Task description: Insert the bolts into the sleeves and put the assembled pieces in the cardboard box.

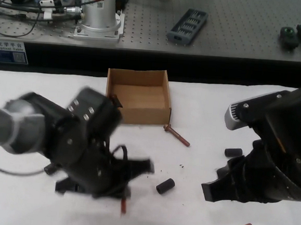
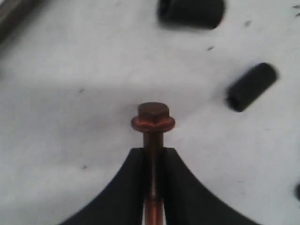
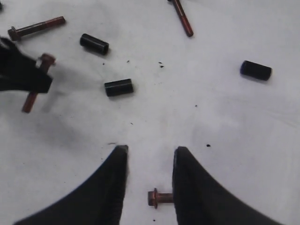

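Left gripper (image 2: 153, 152) is clamped shut on a copper-coloured bolt (image 2: 153, 117). The fingers pinch the shank, and the flanged hex head pokes out just past the tips. From up high, that gripper hangs low over the white cloth (image 1: 202, 111) at the near left of the bench, and I can't tell if the bolt's tail touches the cloth.

Off to one side of the bolt head there's the nearest sleeve (image 2: 251, 86), black and lying flat. A second sleeve (image 2: 191, 11) lies a bit farther out. Neither touches the bolt or the other sleeve. In the high view the nearest sleeve sits between the two grippers.

Right gripper (image 3: 149, 152) is spread open and gripping nothing, over the cloth at the near right. A loose bolt (image 3: 159, 198) lies flat underneath it, with the head showing in the gap and the shank running behind one finger. A third sleeve (image 1: 233, 152) lies just beside the right arm, on its far side.

Farther out, another bolt (image 1: 177, 135) lies just off the near right corner of the cardboard box (image 1: 139, 96). The box sits open-topped at the far edge of the cloth, about midway across.

Behind the cloth is a perforated metal table (image 1: 241, 15) with a grey slotted rack (image 1: 187, 26) and a silver column (image 1: 98, 9) on it.
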`<state>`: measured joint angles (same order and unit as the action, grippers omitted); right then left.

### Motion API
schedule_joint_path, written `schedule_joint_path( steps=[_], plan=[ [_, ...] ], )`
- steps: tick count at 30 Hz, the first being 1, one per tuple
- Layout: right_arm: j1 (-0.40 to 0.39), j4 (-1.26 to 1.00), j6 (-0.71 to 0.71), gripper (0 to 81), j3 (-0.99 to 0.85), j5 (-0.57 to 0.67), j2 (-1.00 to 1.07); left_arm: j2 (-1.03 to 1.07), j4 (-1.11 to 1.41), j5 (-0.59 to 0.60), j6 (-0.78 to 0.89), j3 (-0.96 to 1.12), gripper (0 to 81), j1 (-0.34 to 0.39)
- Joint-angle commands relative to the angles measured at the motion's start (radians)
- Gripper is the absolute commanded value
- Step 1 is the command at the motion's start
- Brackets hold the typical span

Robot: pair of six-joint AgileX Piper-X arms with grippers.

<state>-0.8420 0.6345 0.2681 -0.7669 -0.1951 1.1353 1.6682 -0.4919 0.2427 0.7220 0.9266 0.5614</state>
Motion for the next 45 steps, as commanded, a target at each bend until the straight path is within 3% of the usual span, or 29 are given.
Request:
schedule_joint_path(
  steps=[1, 5, 9, 20, 30, 34, 45],
  plan=[
    [0.017, -0.048, -0.086, 25.3, -0.004, 0.138, 0.017, -0.107, 0.076, 0.003, -0.099, 0.007, 0.6, -0.020],
    [0.030, -0.068, -0.203, 25.3, -0.015, 0.229, 0.093, -0.240, 0.106, -0.013, -0.165, -0.009, 0.6, -0.065],
    [0.031, -0.051, -0.455, 25.3, -0.063, 0.296, 0.226, -0.366, 0.184, -0.013, -0.177, -0.093, 0.6, -0.126],
    [0.031, 0.004, -0.838, 31.6, -0.384, 0.224, 0.590, -0.665, 0.352, 0.082, -0.188, -0.396, 0.6, -0.231],
    [0.042, 0.033, -0.877, 31.6, -0.636, 0.195, 0.837, -0.835, 0.471, 0.112, -0.235, -0.499, 0.6, -0.305],
    [0.042, 0.043, -0.897, 31.6, -0.661, 0.189, 0.877, -0.838, 0.471, 0.174, -0.235, -0.499, 0.6, -0.334],
    [0.042, 0.072, -0.940, 31.6, -0.673, 0.189, 0.895, -0.838, 0.471, 0.174, -0.280, -0.499, 0.6, -0.358]
  ],
)
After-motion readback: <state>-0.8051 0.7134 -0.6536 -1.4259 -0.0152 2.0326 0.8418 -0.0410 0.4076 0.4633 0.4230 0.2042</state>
